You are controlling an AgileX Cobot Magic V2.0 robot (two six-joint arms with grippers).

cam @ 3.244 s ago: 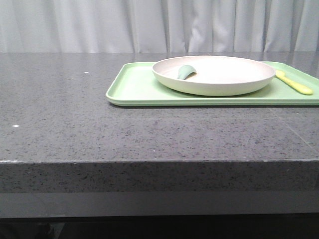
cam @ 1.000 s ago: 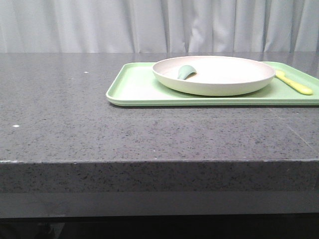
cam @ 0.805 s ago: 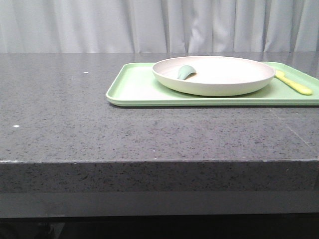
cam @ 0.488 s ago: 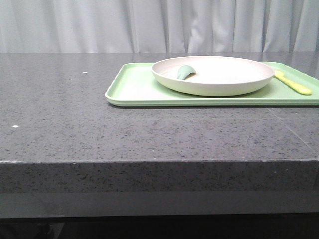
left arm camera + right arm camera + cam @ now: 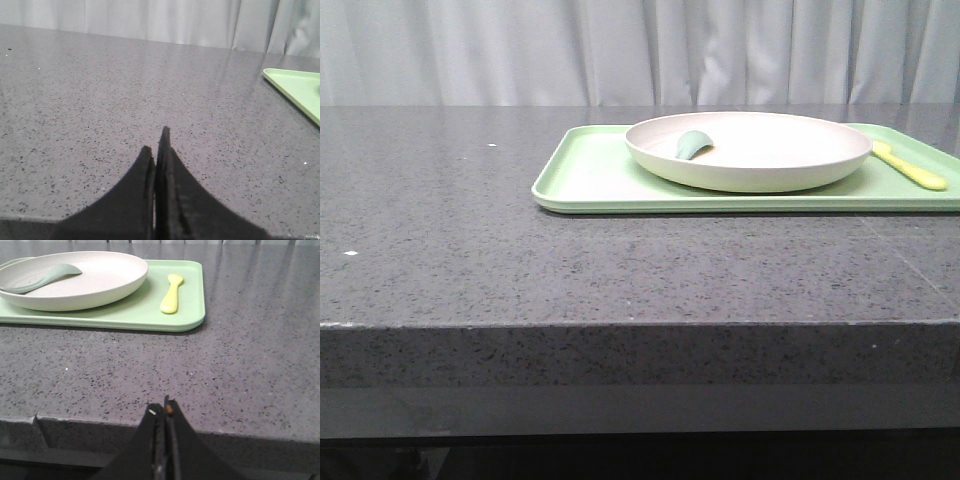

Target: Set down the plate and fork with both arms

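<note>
Two closed hands, left (image 5: 156,150) and right (image 5: 164,412), well short of tray (image 5: 590,180), plate (image 5: 750,170), fork (image 5: 171,294).

Grey speckled stone table (image 5: 450,220) w/ light-green tray (image 5: 590,175) flat on it.

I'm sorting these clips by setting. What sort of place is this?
Probably a staged kitchen or canteen counter in a lab: a speckled grey stone countertop, a green serving tray holding a cream plate and yellow fork, and a plain white curtain behind.
</note>
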